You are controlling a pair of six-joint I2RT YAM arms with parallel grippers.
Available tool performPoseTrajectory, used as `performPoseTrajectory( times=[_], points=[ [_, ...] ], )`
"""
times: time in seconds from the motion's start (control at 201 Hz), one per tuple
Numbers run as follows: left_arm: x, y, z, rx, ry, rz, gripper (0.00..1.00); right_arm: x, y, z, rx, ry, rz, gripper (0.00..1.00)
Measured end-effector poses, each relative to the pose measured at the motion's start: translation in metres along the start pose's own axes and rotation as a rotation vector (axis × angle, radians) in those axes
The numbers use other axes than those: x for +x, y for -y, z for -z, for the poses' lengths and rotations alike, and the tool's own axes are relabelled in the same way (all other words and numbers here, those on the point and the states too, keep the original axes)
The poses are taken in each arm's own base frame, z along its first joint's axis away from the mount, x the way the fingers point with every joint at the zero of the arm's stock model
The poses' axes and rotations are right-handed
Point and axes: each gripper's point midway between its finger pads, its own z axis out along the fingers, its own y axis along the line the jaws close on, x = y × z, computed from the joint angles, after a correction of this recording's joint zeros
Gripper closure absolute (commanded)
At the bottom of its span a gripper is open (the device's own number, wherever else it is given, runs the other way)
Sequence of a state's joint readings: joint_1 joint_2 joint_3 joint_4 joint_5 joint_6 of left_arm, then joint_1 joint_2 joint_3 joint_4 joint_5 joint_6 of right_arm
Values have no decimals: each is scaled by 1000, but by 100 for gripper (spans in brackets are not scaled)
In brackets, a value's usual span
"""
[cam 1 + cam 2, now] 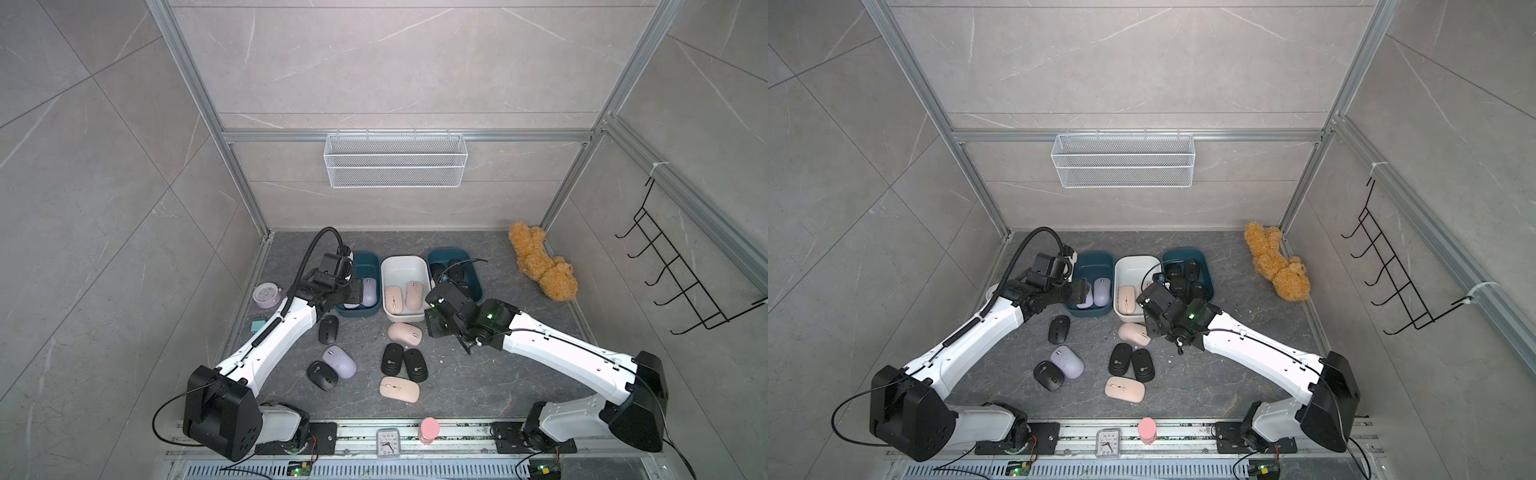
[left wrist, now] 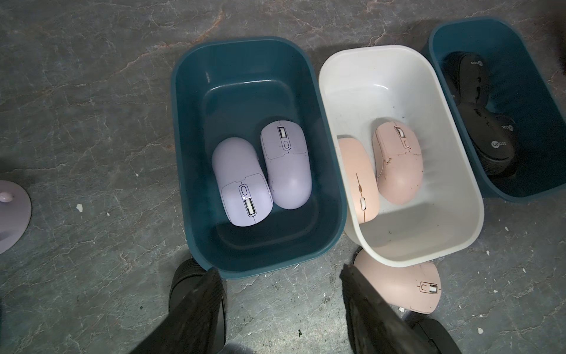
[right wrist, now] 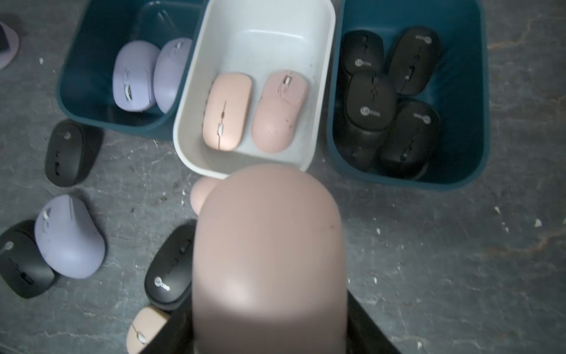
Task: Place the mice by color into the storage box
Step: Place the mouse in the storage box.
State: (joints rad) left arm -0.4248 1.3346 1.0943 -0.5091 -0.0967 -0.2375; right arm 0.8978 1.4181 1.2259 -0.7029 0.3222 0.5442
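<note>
in both top views we find three boxes in a row at the back of the table (image 1: 478, 374) and seven loose mice (image 1: 392, 359) in front of them: four black, two pink, one lavender.

left wrist view: the left gripper (image 2: 280, 275) hangs by the lavender-mouse box (image 2: 190, 122), jaws apart and empty. two lavender mice (image 2: 288, 165) lie inside.

right wrist view: the right gripper (image 3: 266, 334) clamps a pink mouse (image 3: 269, 245) just short of the white box (image 3: 269, 33), which holds two pink mice. the black-mouse box (image 3: 465, 92) holds at least four.

we judge the sort about half done.
</note>
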Motion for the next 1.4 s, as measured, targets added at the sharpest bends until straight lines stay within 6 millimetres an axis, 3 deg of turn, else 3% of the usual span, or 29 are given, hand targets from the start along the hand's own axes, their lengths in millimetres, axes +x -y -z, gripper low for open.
performPoseTrajectory(
  times=[0.184,0.488,0.971,1.4],
  points=[
    [-1,5,2,37,29,3,35,-47,-21,-28,-48,46,-15,53],
    [-4,1,6,17,52,-20,35,-97,-40,-71,-89,103,-2,52],
    [-6,1,10,17,68,-29,35,-107,-31,-150,-78,102,-54,53],
    [-6,0,10,9,70,-43,35,-116,-29,-205,-43,95,-71,53]
  ],
)
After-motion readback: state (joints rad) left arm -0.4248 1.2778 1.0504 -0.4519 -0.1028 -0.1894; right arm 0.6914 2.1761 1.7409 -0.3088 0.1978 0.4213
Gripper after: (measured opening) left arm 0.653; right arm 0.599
